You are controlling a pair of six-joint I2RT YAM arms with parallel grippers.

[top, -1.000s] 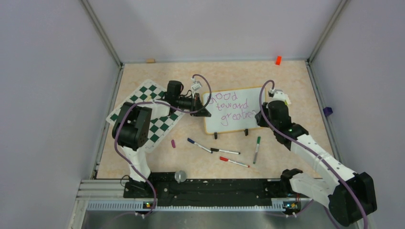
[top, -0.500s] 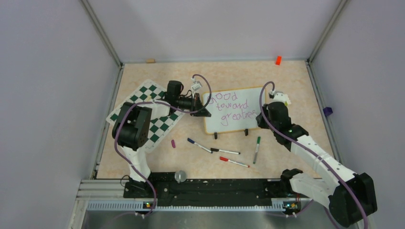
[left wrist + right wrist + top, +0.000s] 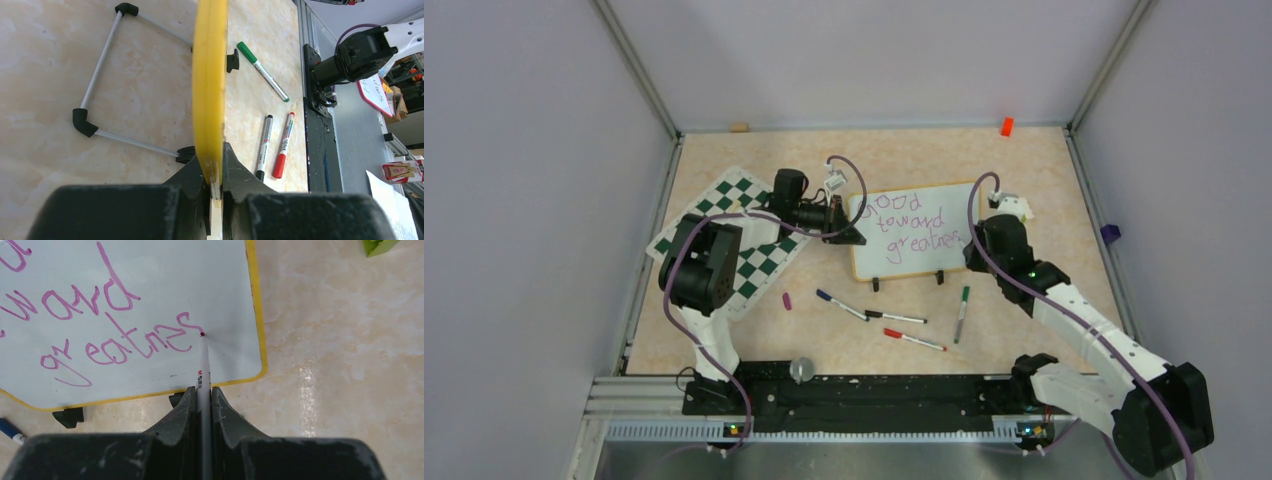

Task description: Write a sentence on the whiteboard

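Observation:
The whiteboard (image 3: 914, 232), white with a yellow frame, stands tilted on a wire stand at the table's middle. Purple words in three lines (image 3: 909, 222) cover it. My left gripper (image 3: 849, 232) is shut on the board's left edge; the left wrist view shows the yellow frame (image 3: 210, 85) edge-on between the jaws. My right gripper (image 3: 972, 243) is shut on a white marker (image 3: 202, 365). Its purple tip touches the board at the end of the last line "greatnes" (image 3: 117, 347), near the board's right edge (image 3: 257, 315).
A green-and-white chessboard mat (image 3: 724, 235) lies under the left arm. Loose markers lie in front of the board: blue (image 3: 839, 304), black (image 3: 896, 317), red (image 3: 914, 340), green (image 3: 962, 312). A purple cap (image 3: 786, 299) lies near them. An orange block (image 3: 1006, 126) sits at the back.
The last line has grown by a stroke at its right end. My right gripper and the marker have shifted slightly toward the front. The left gripper and board have not moved.

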